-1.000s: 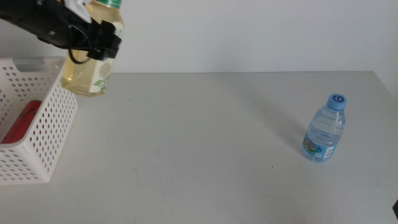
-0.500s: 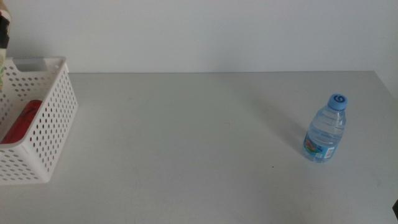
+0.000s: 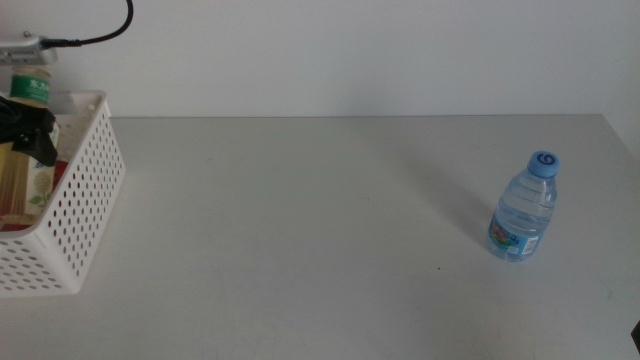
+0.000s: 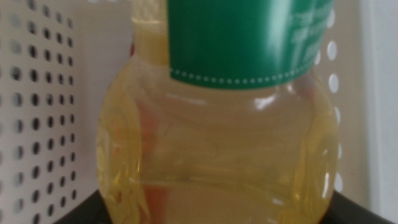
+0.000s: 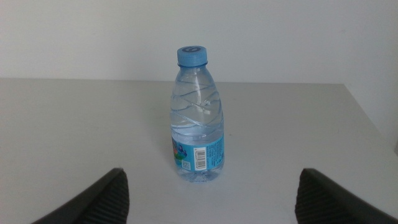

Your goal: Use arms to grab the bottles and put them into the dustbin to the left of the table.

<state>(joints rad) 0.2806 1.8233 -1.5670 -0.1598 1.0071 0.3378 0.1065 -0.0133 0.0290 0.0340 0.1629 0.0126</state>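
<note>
The left gripper (image 3: 30, 135) sits at the far left edge of the middle view, down inside the white basket (image 3: 85, 215), clamped around the tea bottle (image 3: 25, 170). In its wrist view the bottle (image 4: 217, 143) fills nearly the whole frame, with dark jaw edges just peeking in at the bottom corners and the basket's holed wall (image 4: 37, 112) right behind it. So the tea bottle is in the bin but not let go yet.

There's a bit of red showing low in the basket beside it, probably the soda can, but it's mostly hidden.

The right gripper (image 5: 208, 199) waits at the lower right, jaws spread wide, looking straight at the water bottle (image 5: 196, 115). In the middle view that bottle (image 3: 523, 208) stands upright at the right of the table (image 3: 300, 230), well apart from the basket.

Handling guess: the water bottle looks full, so a bit hefty for its size, with thin ribbed plastic that will give under a hard squeeze. Smooth and a touch slippery too. Best grab is probably around the labelled middle, not the narrow neck, so it doesn't tip.
</note>
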